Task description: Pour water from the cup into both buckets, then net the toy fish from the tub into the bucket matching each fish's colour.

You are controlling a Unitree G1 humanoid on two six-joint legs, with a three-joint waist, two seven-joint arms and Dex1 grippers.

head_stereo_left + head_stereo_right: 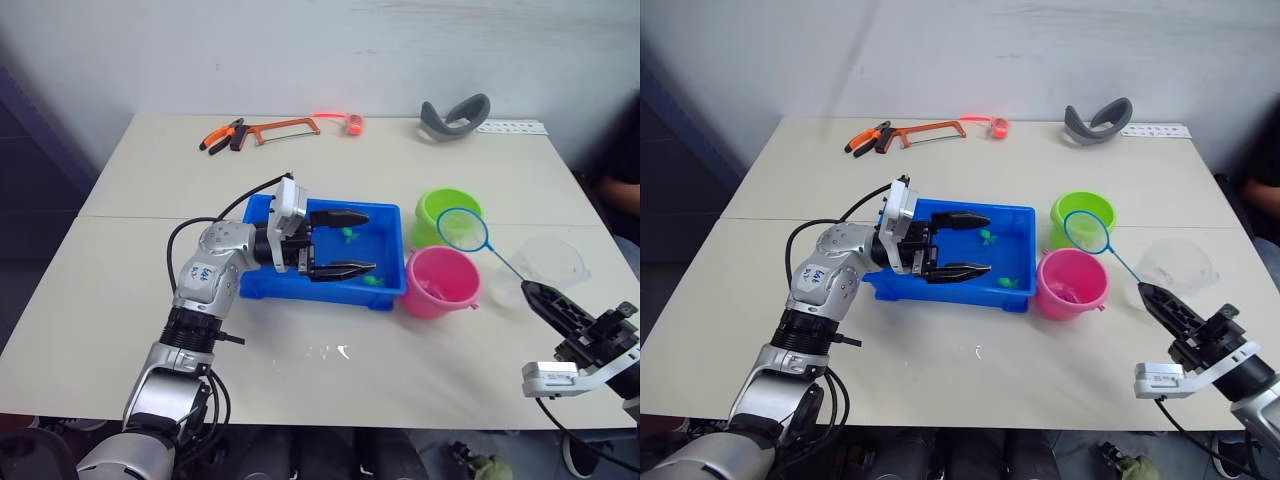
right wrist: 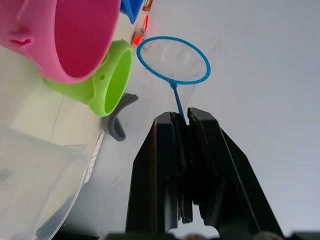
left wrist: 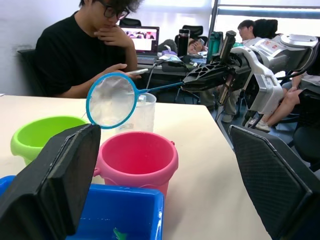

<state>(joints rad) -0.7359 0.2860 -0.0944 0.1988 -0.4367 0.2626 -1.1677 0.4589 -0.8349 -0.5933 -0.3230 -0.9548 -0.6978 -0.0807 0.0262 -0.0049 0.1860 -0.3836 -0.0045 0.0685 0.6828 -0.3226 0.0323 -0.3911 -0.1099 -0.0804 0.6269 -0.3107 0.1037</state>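
White table [image 1: 150, 330] carries blue tub [image 1: 262, 283], buckets [image 1: 440, 282], cup [image 1: 551, 262], hacksaw [image 1: 285, 128].

Office: laptop [image 3: 144, 40], seated person [image 3: 85, 47], desks.

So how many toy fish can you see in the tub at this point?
2, both green: one toy fish near the tub's far side, another by its near right corner. The left gripper may hide others.
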